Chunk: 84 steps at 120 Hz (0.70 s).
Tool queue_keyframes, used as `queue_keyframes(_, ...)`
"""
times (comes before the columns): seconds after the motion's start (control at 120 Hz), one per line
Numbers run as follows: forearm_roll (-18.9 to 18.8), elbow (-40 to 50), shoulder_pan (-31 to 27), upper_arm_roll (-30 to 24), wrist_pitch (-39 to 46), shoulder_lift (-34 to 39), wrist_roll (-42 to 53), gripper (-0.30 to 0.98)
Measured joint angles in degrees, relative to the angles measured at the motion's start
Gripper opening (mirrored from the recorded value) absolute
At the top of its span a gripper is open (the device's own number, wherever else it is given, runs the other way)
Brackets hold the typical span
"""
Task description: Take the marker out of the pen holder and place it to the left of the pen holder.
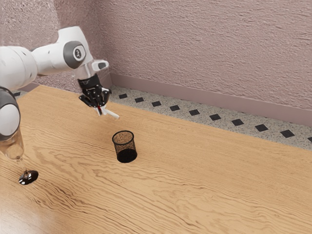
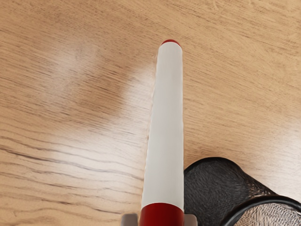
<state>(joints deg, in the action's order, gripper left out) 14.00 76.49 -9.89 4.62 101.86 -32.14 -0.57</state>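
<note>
The marker [image 2: 164,132] is pinched in my gripper [image 1: 100,107] by its red end, its white barrel jutting out beyond my fingertips. Lower than my grip and apart from it, the holder [image 1: 126,155] stands upright on the table [image 1: 195,180].

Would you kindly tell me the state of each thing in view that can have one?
Hand, shut on the marker near its red end
Marker, held up off the table and out of the holder
Holder, upright and empty
Glass, standing on its dark foot
</note>
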Motion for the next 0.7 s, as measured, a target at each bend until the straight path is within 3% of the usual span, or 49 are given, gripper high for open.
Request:
queue_keyframes(0.1, 1.08, 0.7, -0.49, 0.16, 5.9, -0.52, 6.93, -0.1)
queue_keyframes(0.4, -4.01, 4.75, -2.57, 0.35, 13.3, -1.66, 22.47, -0.1)
queue_keyframes(0.617, -5.68, 4.66, -2.32, 0.45, 13.67, -1.36, 30.09, 0.36)
queue_keyframes(0.7, -10.16, 4.02, 1.46, 0.43, 8.08, 5.96, 29.41, 0.47)
